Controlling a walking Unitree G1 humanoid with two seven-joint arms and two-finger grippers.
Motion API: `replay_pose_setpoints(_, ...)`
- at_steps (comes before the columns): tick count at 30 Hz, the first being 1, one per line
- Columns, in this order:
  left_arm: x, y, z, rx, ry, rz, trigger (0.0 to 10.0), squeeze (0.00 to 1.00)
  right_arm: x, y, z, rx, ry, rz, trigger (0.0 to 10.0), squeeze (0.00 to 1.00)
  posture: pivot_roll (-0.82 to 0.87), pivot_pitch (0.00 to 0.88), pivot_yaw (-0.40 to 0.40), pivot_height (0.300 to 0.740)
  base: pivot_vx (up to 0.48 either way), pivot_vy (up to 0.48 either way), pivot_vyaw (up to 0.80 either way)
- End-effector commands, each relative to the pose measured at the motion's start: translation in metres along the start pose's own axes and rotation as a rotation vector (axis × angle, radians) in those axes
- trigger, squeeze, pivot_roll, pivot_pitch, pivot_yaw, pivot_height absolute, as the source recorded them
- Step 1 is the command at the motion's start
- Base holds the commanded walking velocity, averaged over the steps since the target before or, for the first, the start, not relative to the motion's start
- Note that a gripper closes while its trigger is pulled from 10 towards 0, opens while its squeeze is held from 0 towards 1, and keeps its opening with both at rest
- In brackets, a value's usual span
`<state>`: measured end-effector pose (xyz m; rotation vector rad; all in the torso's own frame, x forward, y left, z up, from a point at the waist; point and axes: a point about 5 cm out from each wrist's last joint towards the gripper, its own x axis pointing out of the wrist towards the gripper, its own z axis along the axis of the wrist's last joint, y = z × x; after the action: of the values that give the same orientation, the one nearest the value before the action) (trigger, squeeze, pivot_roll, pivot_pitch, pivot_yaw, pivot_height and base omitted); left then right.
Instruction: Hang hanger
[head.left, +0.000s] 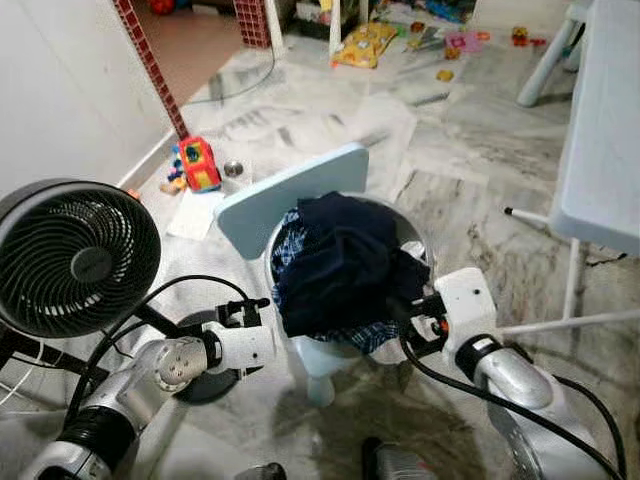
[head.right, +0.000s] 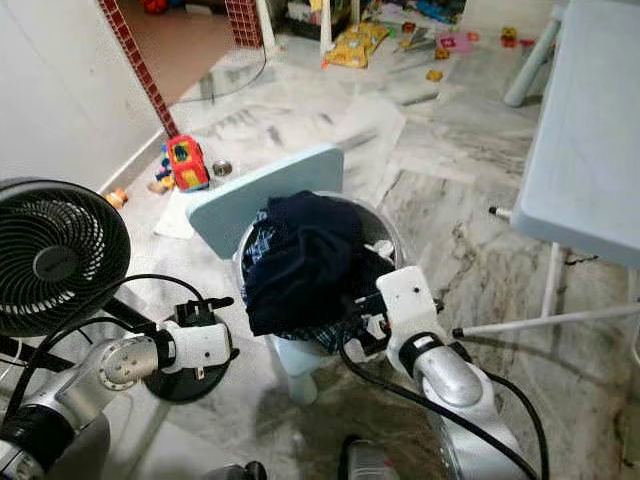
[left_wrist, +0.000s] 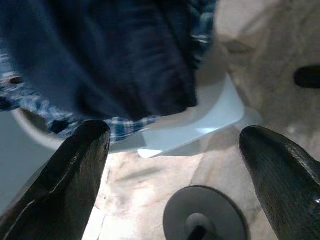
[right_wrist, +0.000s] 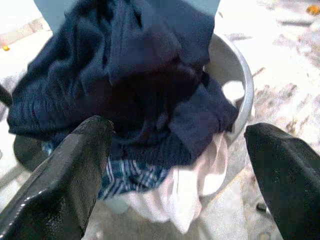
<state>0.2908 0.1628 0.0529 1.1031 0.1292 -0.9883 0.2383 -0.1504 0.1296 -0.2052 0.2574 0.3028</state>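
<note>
Hanger nowhere to be made out — perhaps buried under the laundry.
Left gripper (left_wrist: 172, 150) spread wide and empty beside the basin (right_wrist: 239, 65); dark garment (head.left: 340, 260) heaped over checked cloth (right_wrist: 127, 177); right gripper (right_wrist: 175, 170) also agape, empty — both seemingly poised to dig.

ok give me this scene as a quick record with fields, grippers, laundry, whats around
left gripper: open, low beside the basin, pointed at the clothes
right gripper: open, close to the clothes on the basin's other side
clothes: dark navy garment piled on top, blue checked cloth and pale cloth under it
basin: round, grey, overfilled, sitting on a light blue stool
hanger: none can be made out
fan: black, on the robot's left, its round base on the floor
floor: marble, toy truck and scattered toys further off
table: white, folding, on the right
</note>
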Motion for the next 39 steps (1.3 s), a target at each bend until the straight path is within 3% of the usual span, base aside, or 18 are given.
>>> replay_pose_setpoints(1,-0.004,-0.007,-0.007,0.051,0.020,-0.042,10.0,0.00,-0.006,0.002,0.001,0.007,0.006,0.008,10.0,0.00,-0.19,0.297,0.075,0.740,0.000,0.000,0.00)
replay_pose_setpoints(6,-0.003,-0.007,-0.009,0.149,0.019,-0.064,10.0,0.00,-0.011,0.005,-0.001,0.012,0.018,0.013,10.0,0.00,-0.19,0.309,0.073,0.740,0.000,0.000,0.00)
replay_pose_setpoints(13,0.008,0.019,-0.002,0.246,0.013,0.057,10.0,0.00,-0.014,0.004,0.000,0.013,0.028,0.005,10.0,0.00,-0.20,0.318,0.076,0.740,0.000,0.000,0.00)
replay_pose_setpoints(20,0.011,0.039,0.010,0.268,-0.041,0.165,10.0,0.00,-0.013,0.005,0.000,0.015,0.030,0.005,10.0,0.00,-0.19,0.317,0.076,0.740,0.000,0.000,0.00)
replay_pose_setpoints(34,0.035,0.020,0.024,0.318,-0.101,0.077,10.0,0.00,-0.012,0.004,0.003,0.013,0.022,0.000,10.0,0.00,-0.21,0.311,0.079,0.740,0.000,0.000,0.00)
replay_pose_setpoints(35,0.036,0.016,0.024,0.335,-0.096,0.057,6.0,0.00,-0.012,0.003,0.002,0.011,0.022,-0.003,10.0,0.00,-0.22,0.306,0.083,0.740,0.000,0.000,0.00)
replay_pose_setpoints(37,0.037,0.014,0.024,0.340,-0.094,0.044,0.0,0.00,-0.012,0.003,0.002,0.011,0.023,-0.004,10.0,0.00,-0.22,0.306,0.083,0.740,0.000,0.000,0.00)
replay_pose_setpoints(39,0.037,0.014,0.024,0.347,-0.100,0.047,0.0,0.00,-0.012,0.003,0.002,0.011,0.022,-0.005,10.0,0.00,-0.22,0.303,0.085,0.740,0.000,0.000,0.00)
